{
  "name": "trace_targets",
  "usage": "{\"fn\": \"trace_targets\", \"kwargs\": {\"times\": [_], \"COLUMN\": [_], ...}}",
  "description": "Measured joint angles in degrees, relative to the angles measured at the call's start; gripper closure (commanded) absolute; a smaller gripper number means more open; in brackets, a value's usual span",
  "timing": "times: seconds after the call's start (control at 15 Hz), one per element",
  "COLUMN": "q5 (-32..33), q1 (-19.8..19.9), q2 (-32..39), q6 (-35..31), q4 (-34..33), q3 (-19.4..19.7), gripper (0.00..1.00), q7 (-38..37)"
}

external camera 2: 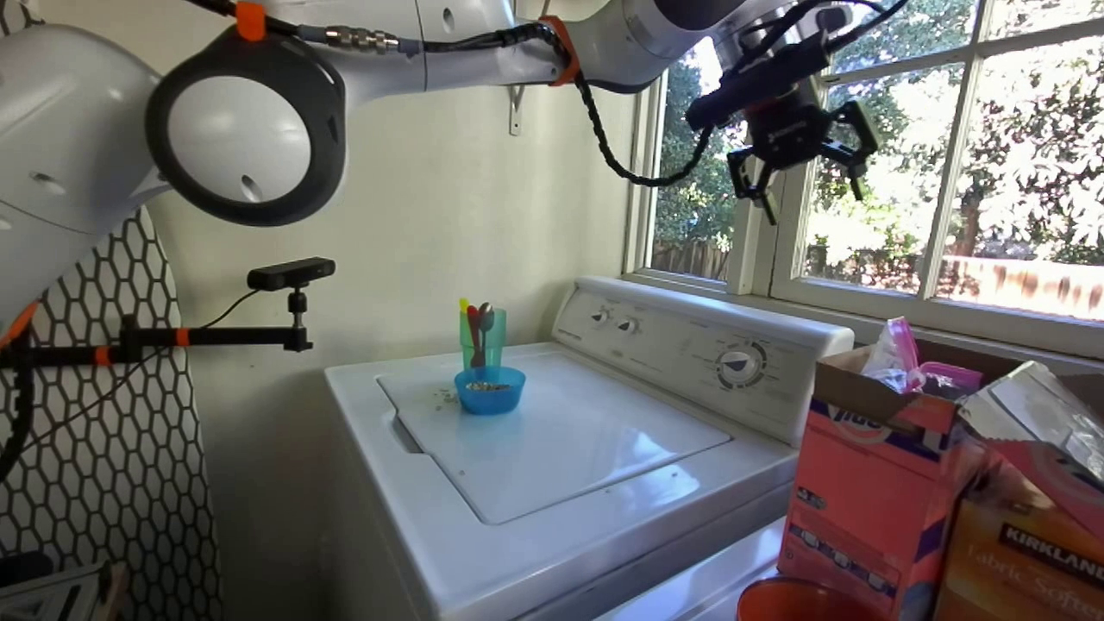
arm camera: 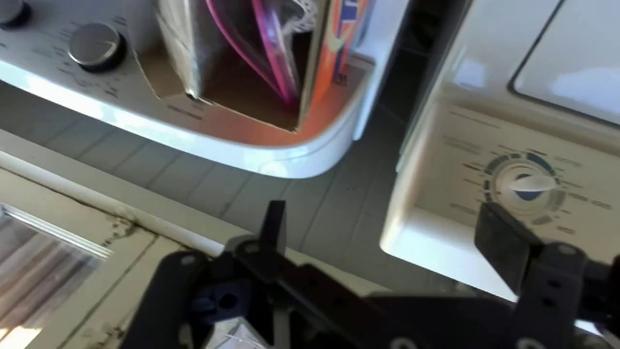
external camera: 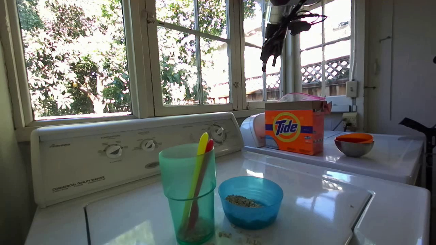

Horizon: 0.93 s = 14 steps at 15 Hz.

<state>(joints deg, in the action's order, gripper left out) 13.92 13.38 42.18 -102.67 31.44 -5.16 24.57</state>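
High up by the windows my gripper (external camera 2: 815,200) hangs with its fingers spread and nothing between them. In the wrist view the gripper (arm camera: 382,213) is above the gap between the two machines' panels. A translucent blue bowl (external camera: 251,217), holding grainy bits, rests on the washer lid. Beside it stands a green cup (external camera: 187,170) with a yellow utensil (external camera: 203,140), a red one and, in an exterior view, a metal spoon (external camera 2: 487,317). The orange Tide box (external camera: 294,143) sits on the neighbouring machine; its open top shows a pink-edged bag (arm camera: 276,53).
The washer's control panel (external camera 2: 673,345) rises at its back, under the windows. An orange bowl (external camera: 354,137) is nested in a metal bowl (external camera: 354,149) near the Tide box. A Kirkland box (external camera 2: 1018,561) stands beside that box. A camera on a bar (external camera 2: 216,336) juts out near the wall.
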Motion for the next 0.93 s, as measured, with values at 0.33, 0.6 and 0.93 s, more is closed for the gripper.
{"fn": "trace_targets", "kwargs": {"times": [0.33, 0.6, 0.93], "q5": [-2.68, -3.23, -2.95], "q1": [-1.83, -2.69, -3.05], "q2": [-2.98, -5.51, -5.8], "q6": [1.2, 2.74, 1.38], "q4": [2.83, 5.87, 6.67], "q3": [-7.0, -9.64, -9.94], "gripper": [0.0, 0.0, 0.0], "q7": [7.48, 10.46, 12.48]}}
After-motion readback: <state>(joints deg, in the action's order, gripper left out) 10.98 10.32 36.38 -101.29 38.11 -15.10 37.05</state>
